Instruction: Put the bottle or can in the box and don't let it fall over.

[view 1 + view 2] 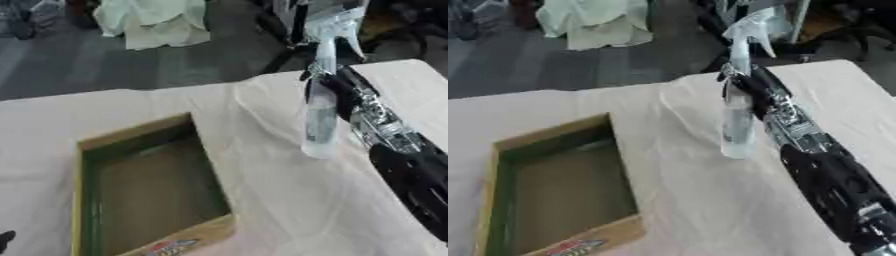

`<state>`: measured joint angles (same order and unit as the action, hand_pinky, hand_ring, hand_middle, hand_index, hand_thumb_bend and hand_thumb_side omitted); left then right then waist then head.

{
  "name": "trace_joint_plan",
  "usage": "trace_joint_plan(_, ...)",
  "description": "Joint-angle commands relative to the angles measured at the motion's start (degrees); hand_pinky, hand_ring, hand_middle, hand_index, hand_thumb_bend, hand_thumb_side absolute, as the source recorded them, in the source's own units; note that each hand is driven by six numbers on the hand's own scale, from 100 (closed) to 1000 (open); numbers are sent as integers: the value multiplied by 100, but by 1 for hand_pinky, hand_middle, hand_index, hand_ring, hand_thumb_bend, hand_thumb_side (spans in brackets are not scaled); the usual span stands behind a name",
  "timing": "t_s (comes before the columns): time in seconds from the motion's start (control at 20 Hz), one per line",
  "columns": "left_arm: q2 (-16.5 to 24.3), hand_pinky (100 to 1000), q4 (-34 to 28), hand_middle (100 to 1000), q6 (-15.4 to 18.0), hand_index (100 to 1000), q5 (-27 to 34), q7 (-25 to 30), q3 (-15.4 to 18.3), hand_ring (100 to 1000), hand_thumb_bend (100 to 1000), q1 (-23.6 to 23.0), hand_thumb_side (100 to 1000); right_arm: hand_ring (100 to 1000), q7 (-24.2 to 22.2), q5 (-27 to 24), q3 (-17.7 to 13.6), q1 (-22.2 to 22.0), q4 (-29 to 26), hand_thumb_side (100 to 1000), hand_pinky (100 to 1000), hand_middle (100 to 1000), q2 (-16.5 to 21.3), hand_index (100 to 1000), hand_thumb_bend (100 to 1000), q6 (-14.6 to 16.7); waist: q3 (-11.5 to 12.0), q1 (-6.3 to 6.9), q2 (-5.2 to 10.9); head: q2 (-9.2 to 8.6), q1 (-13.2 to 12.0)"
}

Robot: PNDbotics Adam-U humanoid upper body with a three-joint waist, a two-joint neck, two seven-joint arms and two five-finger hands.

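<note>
A clear spray bottle (321, 125) with a pale trigger head (337, 25) stands upright to the right of the box, and whether its base touches the cloth I cannot tell. My right hand (337, 92) is curled round its upper body from the right, the black and silver arm coming in from the lower right. The open cardboard box (131, 131) with green inner walls lies at the left, with nothing inside it. The bottle is well to the right of the box's right wall. A dark tip of my left hand (5, 240) shows at the lower left corner.
A creased white cloth (675, 200) covers the table. The table's far edge runs just behind the bottle. Beyond it on the grey floor are a pale heap of fabric (153, 22) and dark equipment (833, 30) at the back right.
</note>
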<state>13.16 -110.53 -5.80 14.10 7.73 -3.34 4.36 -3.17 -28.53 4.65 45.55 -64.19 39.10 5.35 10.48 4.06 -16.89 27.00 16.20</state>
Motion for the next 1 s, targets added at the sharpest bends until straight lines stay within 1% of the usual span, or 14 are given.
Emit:
trace_joint_plan(0.05,66,1000,-81,1000,7,770,4,9,31,866,108,32,949,265,158,-79,-60,76,-149,435,217,391,145,336,100,-2,3,-27,88,-58,-22)
trace_joint_plan(0.2,70,1000,-80,1000,7,769,5,8,33,865,108,27,949,218,312,-65,-58,60,-206,419,196,332,165,273,100,14,-3,-30,93,-50,-24)
trace_joint_plan(0.25,71,1000,-81,1000,8,769,6,8,33,865,108,26,948,215,365,-50,-58,54,-222,419,194,328,171,269,100,15,-4,-30,96,-48,-24)
trace_joint_plan(0.3,75,1000,-81,1000,8,768,4,8,35,864,108,25,948,200,418,-39,-61,50,-236,416,185,301,178,243,100,15,-6,-30,99,-47,-26)
trace_joint_plan(0.45,83,1000,-79,1000,10,767,10,4,39,864,108,18,948,189,527,-15,-61,36,-316,417,181,264,201,213,100,44,-14,-30,109,-50,-28)
trace_joint_plan(0.6,88,1000,-78,1000,11,765,19,9,36,863,108,16,947,176,586,5,-65,30,-416,430,170,247,232,198,100,111,-17,-32,119,-44,-23)
trace_joint_plan(0.75,102,1000,-77,1000,13,765,22,8,42,862,108,5,946,176,606,42,-77,20,-576,454,169,248,293,198,100,261,-29,-40,140,-25,-17)
trace_joint_plan(0.8,107,1000,-77,1000,16,765,23,8,43,862,110,3,949,177,612,60,-82,16,-627,508,169,250,315,198,100,316,-32,-44,150,-17,-15)
trace_joint_plan(0.85,111,1000,-77,1000,18,765,24,7,46,862,107,1,943,177,622,81,-89,16,-678,470,169,250,343,199,100,368,-34,-50,164,-8,-11)
trace_joint_plan(1.0,133,1000,-73,1000,18,765,32,-1,59,860,108,-11,941,179,694,78,-113,54,-864,470,173,251,469,200,100,473,-29,-86,219,12,22)
